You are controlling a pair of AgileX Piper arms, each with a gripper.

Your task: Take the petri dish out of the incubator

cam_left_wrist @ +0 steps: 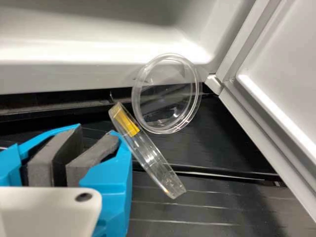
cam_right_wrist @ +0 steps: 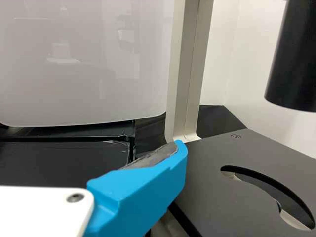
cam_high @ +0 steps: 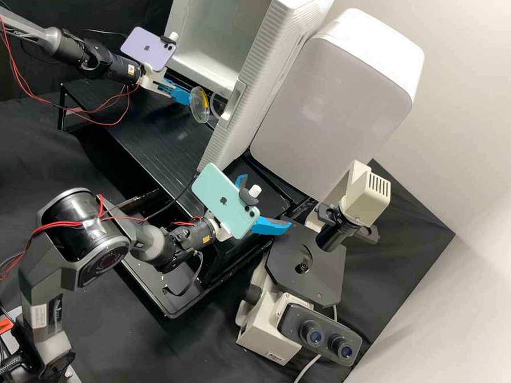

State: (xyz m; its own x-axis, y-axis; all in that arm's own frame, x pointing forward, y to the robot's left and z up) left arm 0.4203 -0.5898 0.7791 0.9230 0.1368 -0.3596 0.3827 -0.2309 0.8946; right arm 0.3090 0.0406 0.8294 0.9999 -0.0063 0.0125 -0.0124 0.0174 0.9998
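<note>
L gripper (cam_left_wrist: pixel 94 134), jaws near-closed w/ nothing between pads, is being shown at incubator (cam_high: pixel 205 63) mouth. Petri dish (cam_left_wrist: pixel 148 153), tilted at its 3 o'clock, is being judged outside the chamber, w/ set-down remaining. R gripper (cam_high: pixel 273 225), at 5 o'clock: jaw state cannot be told.

From where I stand, the incubator (cam_high: pixel 206 34) chamber gapes open, and its door (cam_high: pixel 334 98), swung wide, stands like a wall between the two arms. At the chamber's lower lip a clear lid (cam_left_wrist: pixel 165 94) leans upright and a tilted petri dish (cam_left_wrist: pixel 148 153) sits just beside the left tool (cam_left_wrist: pixel 61 158), crowding the way in. The ridged black worktop (cam_high: pixel 155 146) in front lies open. The right tool (cam_high: pixel 276 224) is hemmed between the door's edge and the microscope (cam_high: pixel 301 308), just over its stage (cam_right_wrist: pixel 237 168).
</note>
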